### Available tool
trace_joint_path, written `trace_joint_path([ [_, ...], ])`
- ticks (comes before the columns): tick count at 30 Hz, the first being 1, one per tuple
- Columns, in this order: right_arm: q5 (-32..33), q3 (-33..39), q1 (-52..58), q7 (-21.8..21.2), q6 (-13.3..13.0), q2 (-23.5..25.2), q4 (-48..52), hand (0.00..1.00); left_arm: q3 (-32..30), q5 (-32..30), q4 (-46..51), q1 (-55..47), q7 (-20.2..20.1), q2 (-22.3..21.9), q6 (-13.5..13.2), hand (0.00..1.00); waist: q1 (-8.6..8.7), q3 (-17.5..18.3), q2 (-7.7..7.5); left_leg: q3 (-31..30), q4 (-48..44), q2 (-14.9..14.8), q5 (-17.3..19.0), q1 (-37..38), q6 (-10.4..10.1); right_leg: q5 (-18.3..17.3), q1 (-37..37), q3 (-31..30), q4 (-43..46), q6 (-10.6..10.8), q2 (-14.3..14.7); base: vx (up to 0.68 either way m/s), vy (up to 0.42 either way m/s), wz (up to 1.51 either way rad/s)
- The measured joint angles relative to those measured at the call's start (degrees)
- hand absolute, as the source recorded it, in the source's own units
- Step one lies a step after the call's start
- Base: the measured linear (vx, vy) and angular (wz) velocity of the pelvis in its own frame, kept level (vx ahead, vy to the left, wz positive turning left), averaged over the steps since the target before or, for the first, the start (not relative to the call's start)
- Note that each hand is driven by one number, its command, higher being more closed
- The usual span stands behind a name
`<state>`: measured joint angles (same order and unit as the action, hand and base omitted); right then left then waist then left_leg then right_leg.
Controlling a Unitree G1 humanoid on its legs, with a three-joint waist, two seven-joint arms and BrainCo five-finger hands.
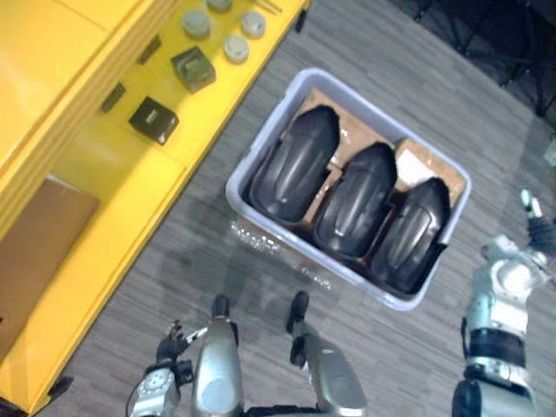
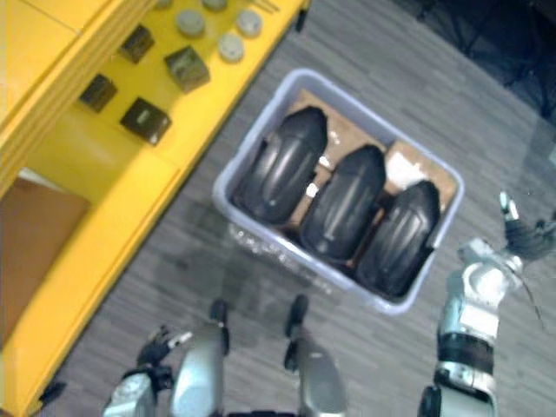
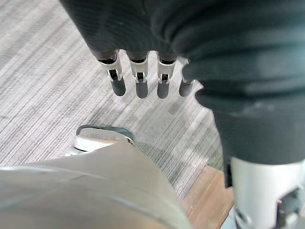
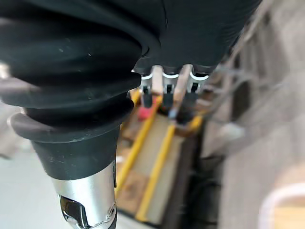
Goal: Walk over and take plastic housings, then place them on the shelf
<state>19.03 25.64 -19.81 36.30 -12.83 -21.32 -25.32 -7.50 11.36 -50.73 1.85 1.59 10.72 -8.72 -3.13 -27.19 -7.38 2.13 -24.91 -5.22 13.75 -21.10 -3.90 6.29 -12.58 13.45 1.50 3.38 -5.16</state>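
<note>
I see three plastic housings side by side inside the grey bin. My left hand and right hand hang clear of the bin, fingers relaxed, empty.

Bright even light (glare on housings)

Bare floor before bin: your approach is open. Bin top uncovered; reach in from above. Three plastic housings packed side by side, narrow gaps between. Yellow shelf close on bin's left: small blocks and discs crowd far part, nearer stretch holds brown cardboard.
</note>
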Motion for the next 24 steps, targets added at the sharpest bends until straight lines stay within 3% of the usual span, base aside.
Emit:
trace_joint_path([
  [6, 2.72, 0.03, 1.36, 0.13, 0.55, 0.72, -1.12, 0.00, 1.78, 0.18, -0.08, 1.27, 0.13, 0.04, 0.08, 0.00, 0.18, -0.76, 1.25, 0.82, -0.14, 0.06, -0.05, -0.96, 0.13, -0.02, -2.32, -2.74, 0.94, 0.02, -0.09, -0.05, 0.001, -0.11],
  [11, 2.70, -2.32, 2.07, -0.59, 2.60, 2.61, -7.40, 0.00, 2.73, 2.25, -1.48, 2.91, 0.47, -0.43, 0.36, 0.00, 0.91, -1.49, 2.50, 1.83, 0.43, 0.01, -0.33, -1.12, 0.32, 0.10, -3.74, -4.26, 1.23, 0.20, -0.06, -0.03, -0.024, -0.15],
  [16, 2.72, -2.34, 3.20, -1.28, 2.59, 3.76, -12.00, 0.00, 3.82, 2.51, -2.05, 5.39, 0.39, -0.70, 0.06, 0.00, 1.15, -1.77, 2.93, 1.61, 0.59, 0.16, -0.91, -3.21, 0.07, 0.36, -5.95, -4.22, 1.31, 0.58, -0.24, -0.02, -0.026, 0.01],
  [24, 2.70, -2.34, 0.83, -2.36, 1.12, 3.23, -18.03, 0.00, 4.43, 4.55, -2.14, 6.87, -0.09, -4.10, -0.68, 0.00, 1.49, -2.85, 4.86, 0.96, 0.69, 1.67, -1.69, -4.11, 0.51, 0.63, -6.51, -3.72, 1.36, 1.01, -1.65, -0.01, 0.006, 0.06],
])
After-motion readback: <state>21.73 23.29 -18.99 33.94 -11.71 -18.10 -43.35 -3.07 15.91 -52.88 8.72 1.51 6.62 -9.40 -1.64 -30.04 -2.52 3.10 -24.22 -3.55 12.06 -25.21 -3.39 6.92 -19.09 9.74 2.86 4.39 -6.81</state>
